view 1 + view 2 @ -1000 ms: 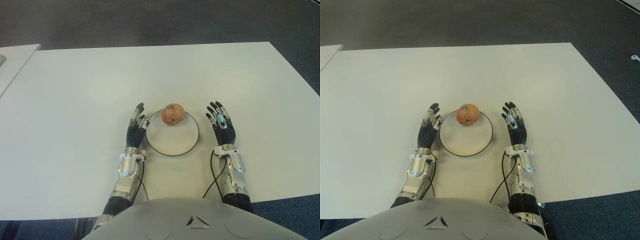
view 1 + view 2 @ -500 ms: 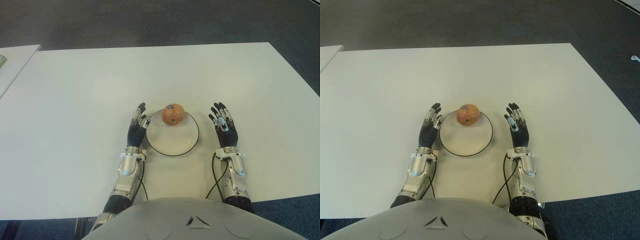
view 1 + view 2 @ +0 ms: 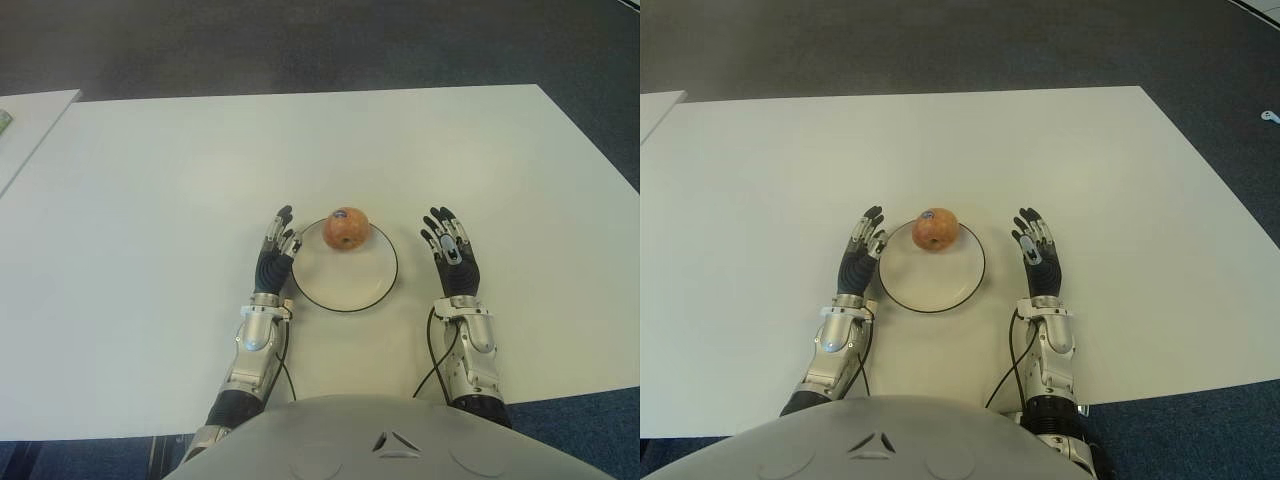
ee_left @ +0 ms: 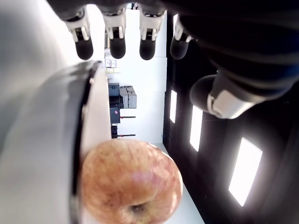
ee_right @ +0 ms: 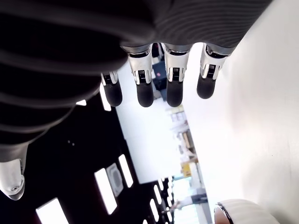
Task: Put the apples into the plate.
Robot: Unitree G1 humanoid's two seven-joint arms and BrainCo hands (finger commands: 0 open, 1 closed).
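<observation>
With fingers spread and nothing held, left hand point(image 3: 273, 255) flanks the plate at nine o'clock, fingertips point(image 4: 116, 46) straight and apart in the wrist view, just beside the rim. Right hand point(image 3: 453, 258) likewise splayed and empty, at three o'clock, set a little off the rim; four fingertips point(image 5: 145, 95) fan out over bare white table point(image 3: 150, 190).

Between the two: round white plate point(image 3: 345, 290) with a thin dark rim, holding one reddish-yellow apple point(image 3: 346, 228). Sits at the plate's twelve o'clock edge, right against the rim rather than centred, dimple facing me, a small sticker on top. No other apple anywhere in view, so the task reads as done, or nearly so.

Risks from here, as judgement only: perched so close to the rim, could roll off onto the table if a palm or wrist nudges the plate. Closest threat is the left hand, near enough to knock the rim on withdrawal. Lifting both hands clear before any sideways motion seems the safer course.
</observation>
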